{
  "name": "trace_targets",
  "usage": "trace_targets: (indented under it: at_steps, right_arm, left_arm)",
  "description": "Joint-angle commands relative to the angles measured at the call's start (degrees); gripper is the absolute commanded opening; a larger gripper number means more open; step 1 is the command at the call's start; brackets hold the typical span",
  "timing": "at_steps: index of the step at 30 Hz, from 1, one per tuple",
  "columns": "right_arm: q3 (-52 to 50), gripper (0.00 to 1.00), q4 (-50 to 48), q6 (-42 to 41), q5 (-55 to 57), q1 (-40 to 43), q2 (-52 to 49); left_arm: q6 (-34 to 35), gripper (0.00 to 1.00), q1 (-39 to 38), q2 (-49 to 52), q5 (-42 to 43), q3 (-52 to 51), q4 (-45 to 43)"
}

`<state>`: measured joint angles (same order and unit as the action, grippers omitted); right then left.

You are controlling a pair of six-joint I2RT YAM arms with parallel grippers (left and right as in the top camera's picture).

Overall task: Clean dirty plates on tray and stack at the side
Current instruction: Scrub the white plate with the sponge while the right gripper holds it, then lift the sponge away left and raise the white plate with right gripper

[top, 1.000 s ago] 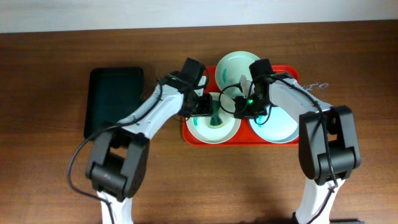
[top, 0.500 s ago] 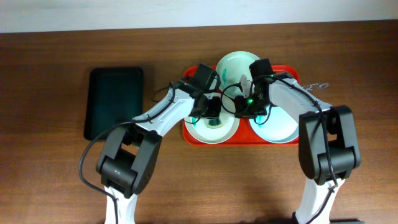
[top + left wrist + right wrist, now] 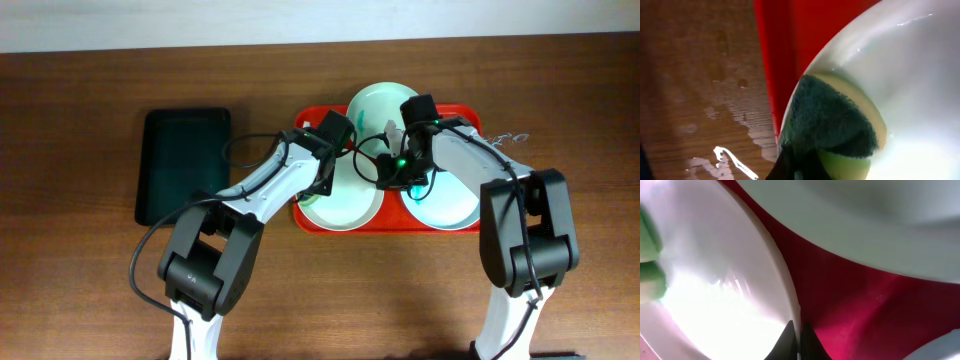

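Observation:
The red tray [image 3: 465, 118] holds three pale plates. The front-left plate [image 3: 350, 208] has my left gripper [image 3: 328, 178] over its left rim. In the left wrist view that gripper [image 3: 805, 167] is shut on a green and yellow sponge [image 3: 840, 120], which rests inside the plate's [image 3: 910, 75] edge. My right gripper [image 3: 392, 172] is at the same plate's right side. In the right wrist view its jaws [image 3: 799, 339] pinch the plate's rim [image 3: 785, 295]. A second plate [image 3: 448, 203] sits front right. The third plate [image 3: 378, 103] lies at the back.
A black rectangular tray [image 3: 185, 165] lies on the wooden table to the left of the red tray. Wet patches shine on the wood [image 3: 715, 100] beside the red tray's left rim [image 3: 777, 60]. Both arms crowd the tray's middle.
My left gripper has shut on the sponge, which lay loose in the front-left plate, and has shifted toward that plate's left rim. The right gripper stays pinched on the rim.

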<state>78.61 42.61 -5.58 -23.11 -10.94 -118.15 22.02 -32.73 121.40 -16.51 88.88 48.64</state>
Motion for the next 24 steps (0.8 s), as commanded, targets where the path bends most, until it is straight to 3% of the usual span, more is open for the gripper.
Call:
trace_targets:
  at_steps: [1,3,4,5,8,11,14,16,19,21,23,24]
  right_arm:
    - [-0.31,0.04,0.17,0.63,-0.24,-0.31,-0.63]
    - [-0.28,0.04,0.04,0.61,-0.26,-0.31,-0.63]
    - [-0.28,0.04,0.04,0.61,-0.26,-0.31,-0.63]
    - [-0.31,0.04,0.09,0.59,-0.26,-0.31,-0.63]
    - [-0.28,0.04,0.11,0.59,-0.26,-0.28,-0.63]
    - [-0.28,0.04,0.22,0.61,-0.26,-0.24,-0.61]
    - [-0.28,0.04,0.33,0.61,-0.26,-0.24,-0.61]
    - [-0.15,0.04,0.44,0.63,-0.26,-0.24,-0.61]
    - [2.71,0.04,3.39,2.23,-0.26,-0.42,-0.39]
    - [7.87,0.04,8.22,4.92,1.97,-1.55,0.15]
    - [17.59,0.04,16.33,4.72,13.03,-4.20,0.52]
    - [21.00,0.04,18.99,4.72,17.49,-5.25,0.52]
  left_arm:
    - [0.94,0.00,0.63,0.31,-5.03,5.81,5.07]
    - [0.96,0.00,0.63,0.28,15.04,9.20,7.02]
    - [-1.18,0.00,0.63,0.37,28.06,8.83,5.64]
    - [-3.58,0.00,0.42,0.52,35.93,7.96,4.52]
    - [-3.67,0.00,-0.39,0.52,26.82,1.75,2.38]
    - [-3.65,0.00,-0.39,0.52,10.91,-2.93,2.29]
    - [-3.21,0.00,-0.11,0.50,-5.66,-3.39,4.20]
    - [-1.90,0.00,0.00,0.48,-9.81,-2.05,4.50]
    - [4.33,0.00,1.88,0.28,-7.58,5.68,8.33]
    - [4.28,0.00,6.27,0.04,5.46,13.33,10.54]
    - [4.24,0.00,12.94,-0.02,19.74,16.72,10.34]
    - [4.17,0.00,16.46,-0.02,22.84,16.70,10.21]
